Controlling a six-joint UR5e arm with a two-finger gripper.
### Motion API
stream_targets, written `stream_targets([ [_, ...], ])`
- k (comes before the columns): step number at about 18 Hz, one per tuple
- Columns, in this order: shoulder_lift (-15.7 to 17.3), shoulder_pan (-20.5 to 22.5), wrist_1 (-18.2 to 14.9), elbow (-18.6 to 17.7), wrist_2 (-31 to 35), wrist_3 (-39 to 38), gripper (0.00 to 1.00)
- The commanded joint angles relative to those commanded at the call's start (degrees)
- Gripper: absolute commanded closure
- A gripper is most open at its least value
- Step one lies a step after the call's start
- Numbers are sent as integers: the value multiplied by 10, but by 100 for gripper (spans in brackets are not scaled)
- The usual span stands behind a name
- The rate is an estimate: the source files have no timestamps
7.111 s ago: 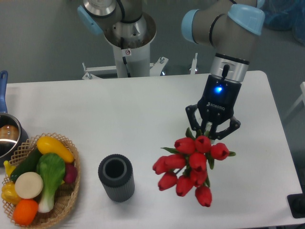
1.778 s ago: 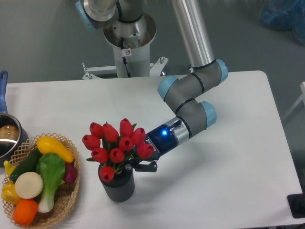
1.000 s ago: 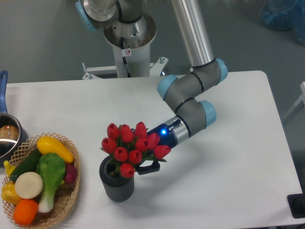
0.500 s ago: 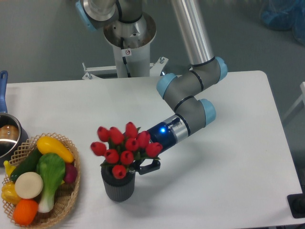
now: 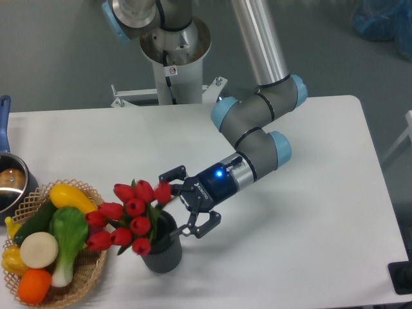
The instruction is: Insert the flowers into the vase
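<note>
Where half a second ago the hand clenched the stems, its fingers now spread wide, released. Left free, the flowers stand in the vase, leaning toward nine o'clock over the basket; insertion looks done.

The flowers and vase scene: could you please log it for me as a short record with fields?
flowers: red tulip bunch, stems in the vase mouth, heads leaning left toward the basket
vase: dark grey, ribbed, upright on the table
gripper: jaws open, apart from the flowers, just right of the vase
basket: wicker, holding toy vegetables, left of the vase
pot: at the left edge, blue handle
</note>
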Motion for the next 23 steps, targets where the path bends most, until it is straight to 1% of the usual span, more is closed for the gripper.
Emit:
stream_targets([
  [3, 17, 12, -3, 1, 8, -12, 0],
  [4, 21, 18, -2, 1, 24, -23, 0],
  [6, 44, 37, -2, 5, 69, -38, 0],
  [8, 60, 58, -2, 11, 115, -39, 0],
  [12, 80, 90, -2, 26, 168, -37, 0],
  [13, 86, 95, -2, 31, 192, -36, 0],
  [16, 114, 108, -2, 44, 336, -40, 0],
  [18, 118, 115, -1, 55, 393, -54, 0],
  [21, 142, 149, -2, 68, 483, -66, 0],
  [23, 147, 181, -4, 80, 539, -69, 0],
])
